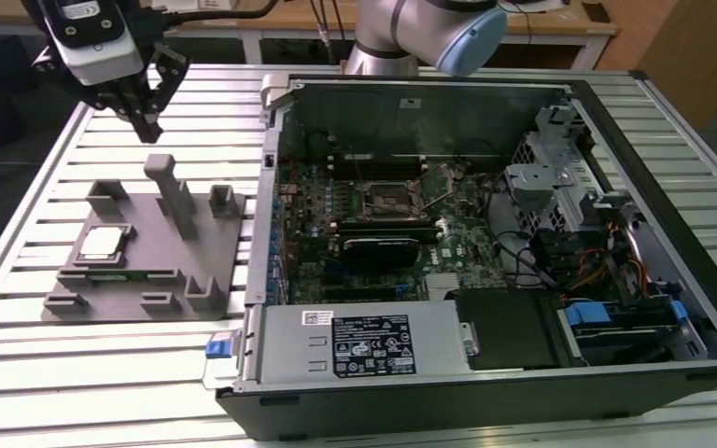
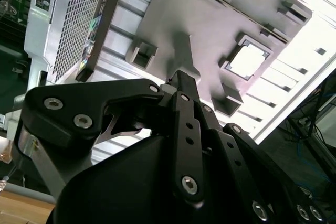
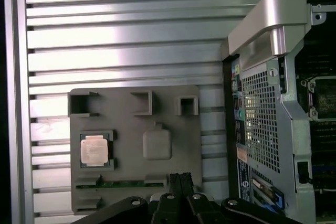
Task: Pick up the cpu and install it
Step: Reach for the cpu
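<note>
The fingers point(image 3: 175, 182), closed and empty, hang near the grey holder point(image 3: 121, 124) where the cpu point(image 3: 94, 149) lies; approach step, I judge; grasping needs opening.

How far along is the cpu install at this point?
Nothing done yet: the cpu lies in its pocket on the grey fixture. In hand: the gripper, shut and empty, hovers near the fixture, touching nothing. Left: the pick-up and seating it in the motherboard socket.
</note>
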